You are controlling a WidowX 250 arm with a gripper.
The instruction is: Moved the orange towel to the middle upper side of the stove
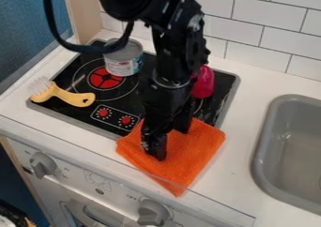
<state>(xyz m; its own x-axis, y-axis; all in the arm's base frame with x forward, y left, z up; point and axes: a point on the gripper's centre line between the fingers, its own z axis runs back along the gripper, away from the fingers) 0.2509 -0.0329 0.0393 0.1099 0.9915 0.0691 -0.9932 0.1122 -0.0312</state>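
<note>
My gripper [170,142] hangs down from the top edge over the orange towel [191,156], its two fingers apart and the orange cloth visible between their tips. The towel lies folded, partly on the front right corner of the black stove [75,108] and partly on the white counter in front of it. Whether the fingertips touch the cloth I cannot tell. The arm covers much of the stove's middle and right side.
A metal can [123,61] stands at the stove's back left. The yellow brush [70,96] lies at its left front. Behind the arm on the right is a pink object [203,83]. A grey sink [291,151] is at the right, and a tiled wall [251,29] rises behind.
</note>
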